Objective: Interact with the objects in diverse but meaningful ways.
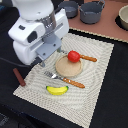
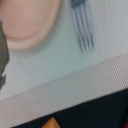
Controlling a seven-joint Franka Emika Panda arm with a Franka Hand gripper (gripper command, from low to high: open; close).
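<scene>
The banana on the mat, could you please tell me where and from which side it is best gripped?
Probably grip the yellow banana at its thick middle, coming straight down from above, fingers across its narrow width. It lies flat on the woven mat, apart from the fork, so both long sides look free.

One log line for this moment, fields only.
arm: above woven placemat | red tomato: on round tan plate | silver fork tines: beside plate | tool: open, empty

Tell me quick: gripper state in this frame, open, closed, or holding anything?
Gripper: open, holding nothing. The wrist view shows the placemat, fork and plate.
</scene>
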